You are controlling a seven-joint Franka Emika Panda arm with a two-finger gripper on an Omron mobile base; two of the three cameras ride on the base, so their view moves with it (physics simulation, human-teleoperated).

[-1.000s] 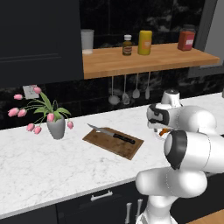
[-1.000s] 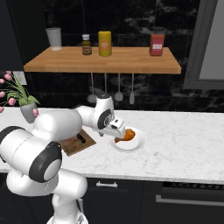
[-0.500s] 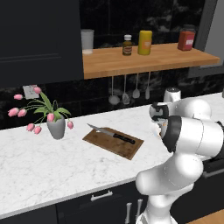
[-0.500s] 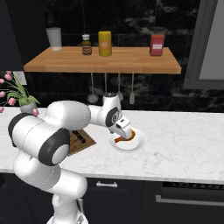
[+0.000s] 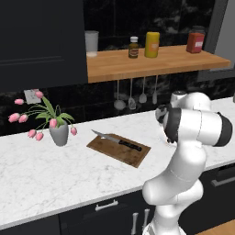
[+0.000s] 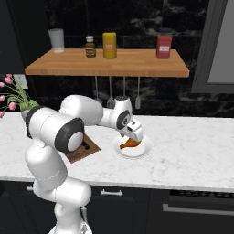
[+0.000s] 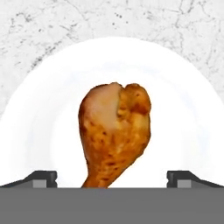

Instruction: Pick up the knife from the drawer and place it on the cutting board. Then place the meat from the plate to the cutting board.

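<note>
I see the hand (image 7: 112, 177) spread wide, its 2 fingertips (image 7: 41, 177) flanking the narrow end of the meat (image 7: 114, 133) without touching. The meat lies on the white plate (image 6: 141, 152). The knife (image 5: 117, 141) rests on the cutting board (image 5: 120, 151) on the worktop (image 5: 55, 170).

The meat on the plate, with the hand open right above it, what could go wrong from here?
1. The meat is a drumstick with a thin end pointing toward the hand; closing there instead of on the thick part may let it pivot or slip.
2. It lies on a smooth white plate, so a slightly off closing could push it sideways.
3. The knife already lies along the cutting board, so the meat might land on the blade.
</note>
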